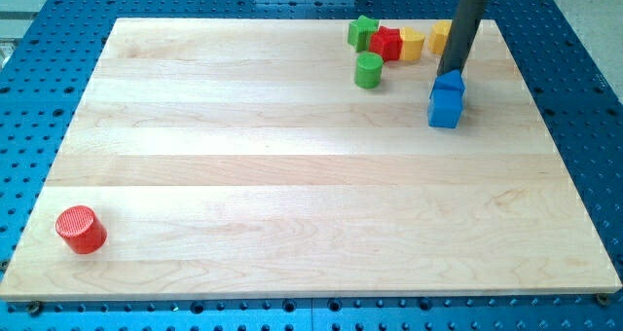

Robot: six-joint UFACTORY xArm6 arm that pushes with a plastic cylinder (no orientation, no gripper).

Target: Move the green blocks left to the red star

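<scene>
Rod tip (454, 71) is hidden behind the blue block, right of green cylinder (368, 70), green star (362, 31) and red star (386, 43); no claw, nothing held, no writing.

- Wooden board (292, 165) of pale planks, lying on a blue perforated table (584, 97).
- Red cylinder (81, 229) near the board's bottom-left corner, well apart from the rest.
- Near the top right: green block (362, 31), red star (387, 43), yellow block (413, 45), touching in a row.
- Another yellow block (441, 35), partly hidden, shape unclear.
- Green cylinder (368, 70) just below the row.
- Blue block (446, 99) to its right.
</scene>
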